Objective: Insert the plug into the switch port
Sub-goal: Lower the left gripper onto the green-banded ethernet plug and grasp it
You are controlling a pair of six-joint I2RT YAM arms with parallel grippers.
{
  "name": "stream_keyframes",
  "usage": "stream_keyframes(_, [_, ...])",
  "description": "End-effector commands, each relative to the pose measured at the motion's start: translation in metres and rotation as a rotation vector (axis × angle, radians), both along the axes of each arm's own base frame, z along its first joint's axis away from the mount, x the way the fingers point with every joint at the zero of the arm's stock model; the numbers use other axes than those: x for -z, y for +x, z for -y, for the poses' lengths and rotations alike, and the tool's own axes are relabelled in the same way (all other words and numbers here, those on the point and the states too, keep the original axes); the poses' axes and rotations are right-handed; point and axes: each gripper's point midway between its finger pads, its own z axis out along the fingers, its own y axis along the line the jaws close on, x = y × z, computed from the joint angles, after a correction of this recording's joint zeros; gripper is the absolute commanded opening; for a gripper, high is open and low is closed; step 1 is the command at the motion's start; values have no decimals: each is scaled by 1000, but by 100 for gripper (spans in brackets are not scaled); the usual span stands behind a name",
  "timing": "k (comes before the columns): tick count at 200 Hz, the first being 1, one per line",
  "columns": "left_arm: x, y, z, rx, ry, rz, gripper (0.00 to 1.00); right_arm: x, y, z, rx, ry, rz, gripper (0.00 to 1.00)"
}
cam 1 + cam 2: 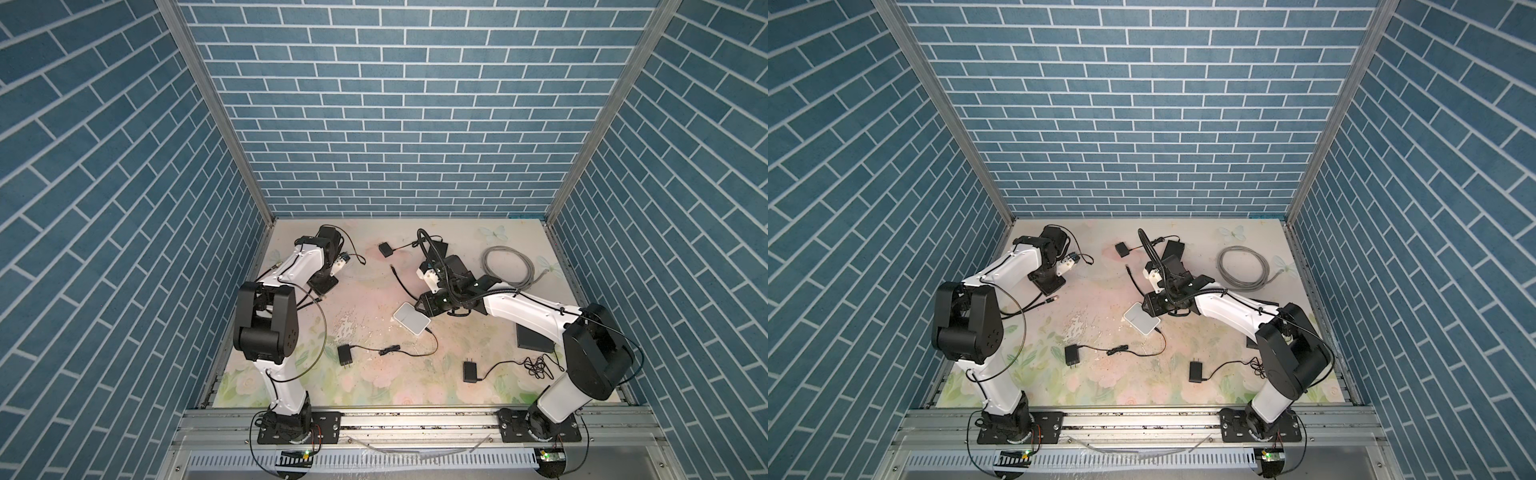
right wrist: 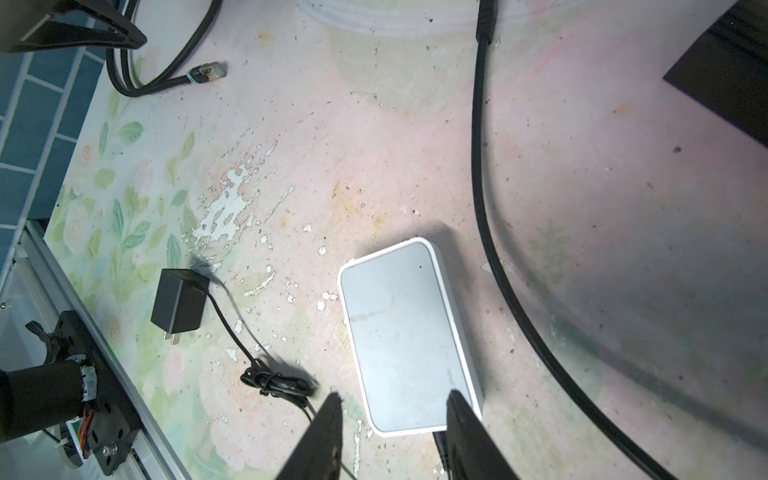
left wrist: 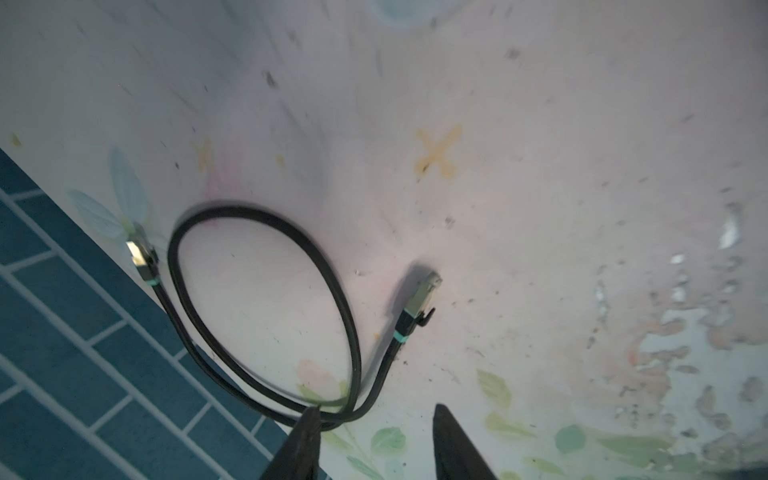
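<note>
The white switch (image 1: 411,318) lies flat mid-table; its ports are not visible. My right gripper (image 2: 394,397) hovers open over the near corner of the switch (image 2: 409,332), one finger above its edge and the other off to the side. The plug (image 3: 422,291), metal-tipped with a teal ring, ends a looped black cable (image 3: 266,332) on the mat at the left. My left gripper (image 3: 374,415) is open above the mat. The cable's crossing lies at one fingertip (image 3: 309,417), with nothing between the jaws. The plug (image 2: 210,71) points toward the table's middle. A second plug (image 3: 139,251) lies by the wall.
Two black power adapters (image 1: 344,355) (image 1: 470,371) with thin leads lie toward the front. A thick black cable (image 2: 482,166) runs past the switch. A grey coiled cable (image 1: 509,266) lies at the back right, a small black box (image 1: 386,249) at the back, and a flat black box (image 1: 534,336) under the right arm.
</note>
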Motion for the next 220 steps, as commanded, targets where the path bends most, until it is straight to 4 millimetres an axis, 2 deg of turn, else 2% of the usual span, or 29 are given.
stream_keyframes(1, [17, -13, -20, 5, 91, -95, 43, -15, 3, -3, 1, 15, -4, 42])
stream_keyframes(17, [25, -10, -26, -2, 110, -106, 42, -13, 1, 0, 5, 4, -9, 42])
stream_keyframes(35, [34, -9, -17, 2, 57, -112, 41, -10, 0, 2, 8, -6, -12, 42])
stream_keyframes(62, [45, -19, -14, 10, 39, -171, 35, -5, 1, 3, 14, -18, -17, 42])
stream_keyframes(87, [48, -22, -15, 15, 45, -186, 32, -5, 2, 2, 9, -21, -15, 42])
stream_keyframes(147, [52, -26, -20, -3, 47, -212, 32, -6, 4, 8, 2, -46, -5, 42])
stream_keyframes(179, [59, -36, -19, -16, 17, -247, 32, -6, 4, 9, 1, -42, -6, 42])
stream_keyframes(202, [62, -36, -24, -28, 25, -255, 32, -6, 5, 11, 1, -37, -4, 42])
stream_keyframes(220, [65, -34, -20, -29, -6, -251, 30, -4, 4, 13, 2, -32, -9, 42])
